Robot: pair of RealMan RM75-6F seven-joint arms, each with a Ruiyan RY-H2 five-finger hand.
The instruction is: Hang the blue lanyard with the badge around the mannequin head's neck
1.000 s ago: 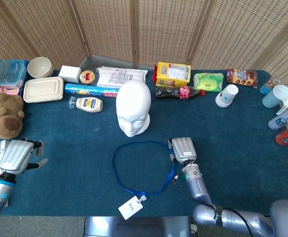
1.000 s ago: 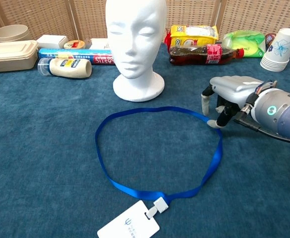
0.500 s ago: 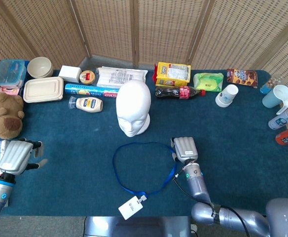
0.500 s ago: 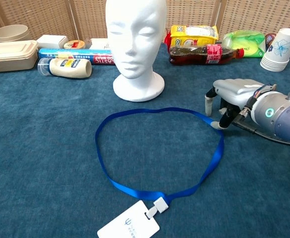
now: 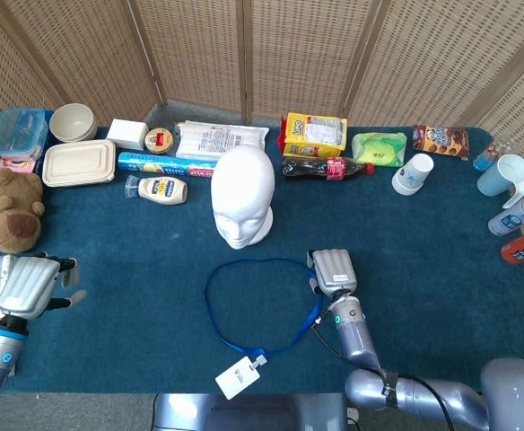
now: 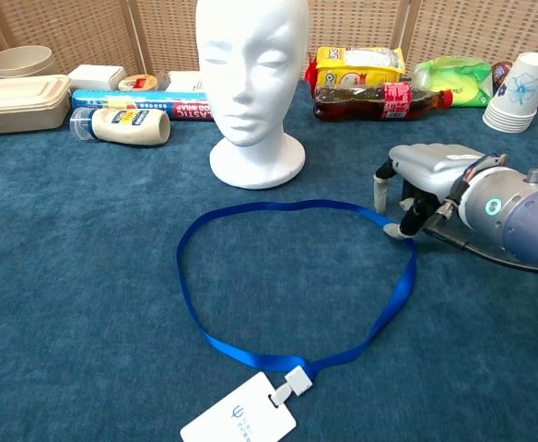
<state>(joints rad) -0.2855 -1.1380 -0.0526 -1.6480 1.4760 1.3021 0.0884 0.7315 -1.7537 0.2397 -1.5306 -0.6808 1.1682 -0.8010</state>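
Observation:
The white mannequin head [image 5: 242,193] [image 6: 251,64] stands upright mid-table. In front of it the blue lanyard [image 5: 253,261] [image 6: 278,203] lies flat in an open loop, its white badge [image 5: 238,377] [image 6: 239,424] at the near end. My right hand [image 5: 332,269] [image 6: 426,175] hovers palm-down over the loop's right side, fingers curled downward and apart, one fingertip [image 6: 394,229] touching the strap. The strap stays on the cloth. My left hand [image 5: 29,284] sits at the table's left front edge, holding nothing, and shows only in the head view.
Behind the head lie a cola bottle [image 6: 366,99], a yellow snack box [image 5: 313,133], a mayonnaise bottle [image 6: 122,125] and food containers [image 5: 79,162]. Paper cups [image 6: 518,92] and bottles [image 5: 518,217] stand at the right. A brown plush toy [image 5: 9,208] sits at the left.
My right hand shifted slightly right, then back left; the loop's right edge was nudged a little outward. The left hand barely moved.

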